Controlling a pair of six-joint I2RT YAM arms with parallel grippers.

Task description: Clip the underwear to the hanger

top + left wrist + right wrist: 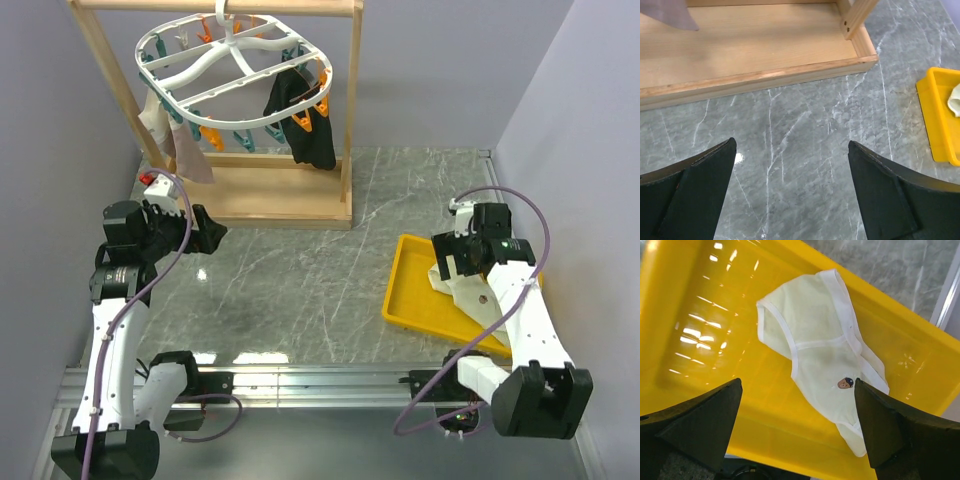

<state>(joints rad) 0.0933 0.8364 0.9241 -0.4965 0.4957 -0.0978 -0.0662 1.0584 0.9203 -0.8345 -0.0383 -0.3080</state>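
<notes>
Pick-up step in hand. The underwear (820, 360) is seen lying flat in the yellow tray (700, 315) by the table's right edge, not yet gripped. The right gripper (797, 415) is held just above it, jaws spread wide, nothing held. The left gripper (790, 190) is near the left edge, jaws wide, empty. The hanger (222, 42) is hung on the wooden rack (290, 205) at the far-left corner. Next, a descent and a pinch on the waistband are judged needed.

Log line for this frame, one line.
right gripper open over underwear in yellow tray | left gripper open, empty | underwear not yet on hanger
</notes>
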